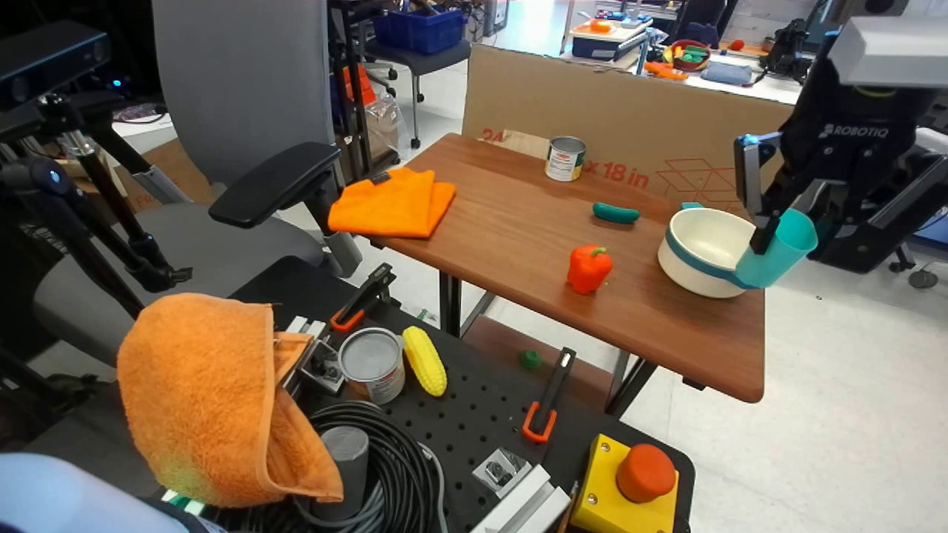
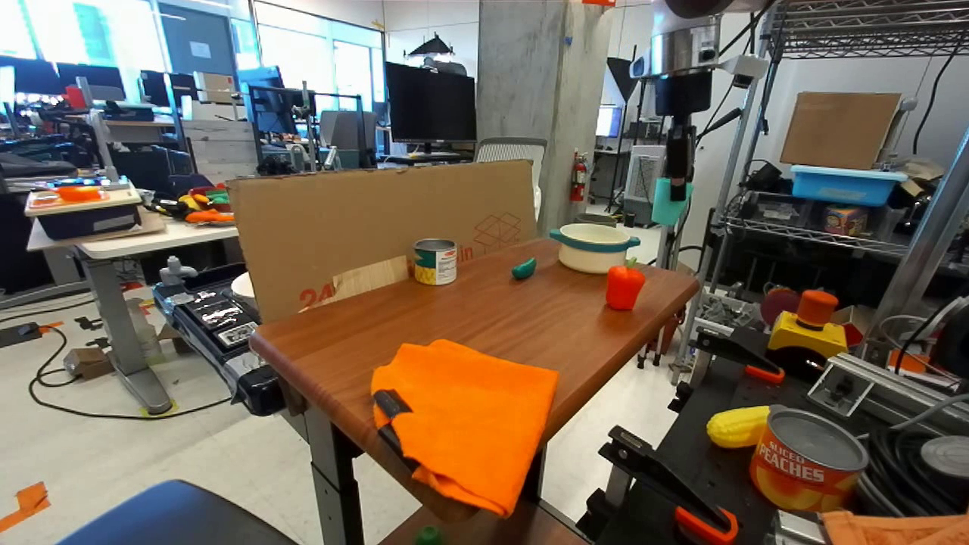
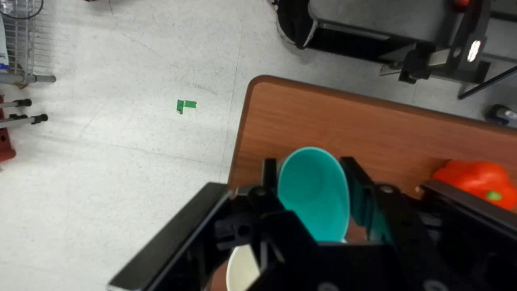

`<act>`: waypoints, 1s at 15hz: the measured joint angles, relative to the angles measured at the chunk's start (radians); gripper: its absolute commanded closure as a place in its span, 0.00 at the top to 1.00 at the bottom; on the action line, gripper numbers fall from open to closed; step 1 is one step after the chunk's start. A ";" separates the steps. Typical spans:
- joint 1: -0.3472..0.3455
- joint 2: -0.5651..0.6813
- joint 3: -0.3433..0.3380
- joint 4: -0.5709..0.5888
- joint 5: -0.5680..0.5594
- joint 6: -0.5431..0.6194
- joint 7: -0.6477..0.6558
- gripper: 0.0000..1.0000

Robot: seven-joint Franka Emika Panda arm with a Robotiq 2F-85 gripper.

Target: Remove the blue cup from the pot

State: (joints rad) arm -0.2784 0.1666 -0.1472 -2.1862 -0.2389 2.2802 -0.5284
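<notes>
The blue cup is turquoise and in the air. It also shows in an exterior view above the right end of the table, and in the wrist view with its open mouth facing the camera. My gripper is shut on the cup, with a finger on each side; it shows in the wrist view too. The cup looks tilted. The pot is cream with a teal band and stands on the table; it also shows in an exterior view. In the wrist view the pot is mostly hidden by my gripper.
A red pepper stands near the pot on the wooden table. A dark green vegetable lies farther back. A can stands by the cardboard wall. An orange cloth hangs over the table's far end from the pot.
</notes>
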 measured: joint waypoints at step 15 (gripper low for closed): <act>0.048 0.147 0.001 -0.069 0.009 0.096 0.136 0.17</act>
State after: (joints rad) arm -0.2303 0.3135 -0.1464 -2.2554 -0.2303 2.3757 -0.3927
